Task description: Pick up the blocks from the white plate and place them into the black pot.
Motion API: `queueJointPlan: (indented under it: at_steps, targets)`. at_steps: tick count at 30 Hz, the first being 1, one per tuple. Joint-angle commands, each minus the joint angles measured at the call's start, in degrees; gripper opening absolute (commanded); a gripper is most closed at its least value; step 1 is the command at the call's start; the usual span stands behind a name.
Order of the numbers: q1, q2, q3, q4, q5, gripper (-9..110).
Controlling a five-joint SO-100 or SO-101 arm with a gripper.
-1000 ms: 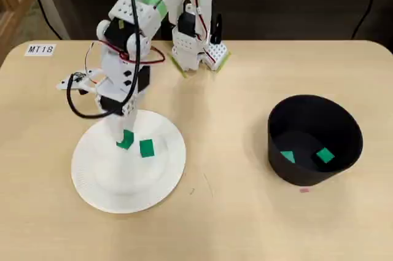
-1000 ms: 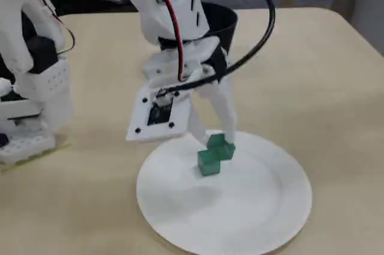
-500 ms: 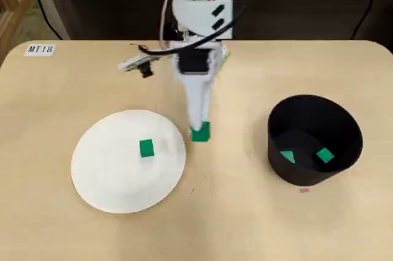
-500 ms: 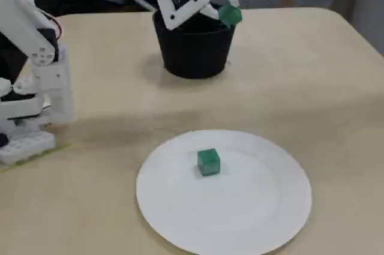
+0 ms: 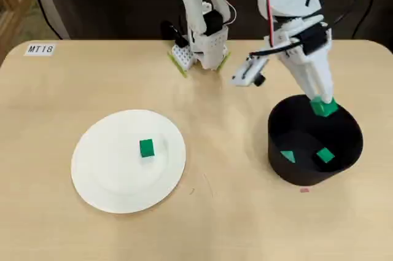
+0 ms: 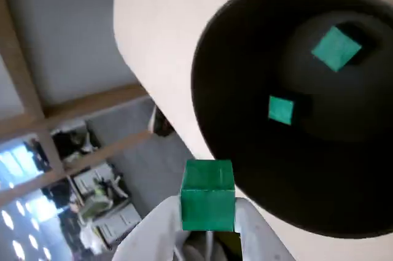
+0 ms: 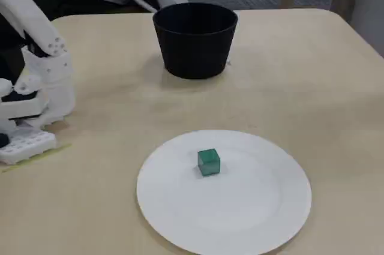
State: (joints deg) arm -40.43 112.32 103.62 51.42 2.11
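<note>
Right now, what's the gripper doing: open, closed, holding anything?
Gripper: closed on a green block, held above the black pot near its rim.

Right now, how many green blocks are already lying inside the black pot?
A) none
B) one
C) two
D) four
C: in the overhead view two green blocks lie on the floor of the black pot, while a third block is pinched in the gripper above the rim and a fourth sits on the white plate.
</note>
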Motion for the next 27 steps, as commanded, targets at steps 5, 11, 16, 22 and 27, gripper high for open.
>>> queueJointPlan:
  at_steps: [5,11,16,22,27]
  targets:
    - [1.67,-4.75,-4.13,-0.97,-2.81,-2]
    - [4.39,-9.76,-7.91,1.93,-6.06,-2]
    - [5.19,-13.27,-12.57,5.01,-7.73,-2]
    - [5.45,-12.92,-12.57,7.38,-9.32,19]
    - [6.42,-11.95,-12.92,9.32,-9.76,21]
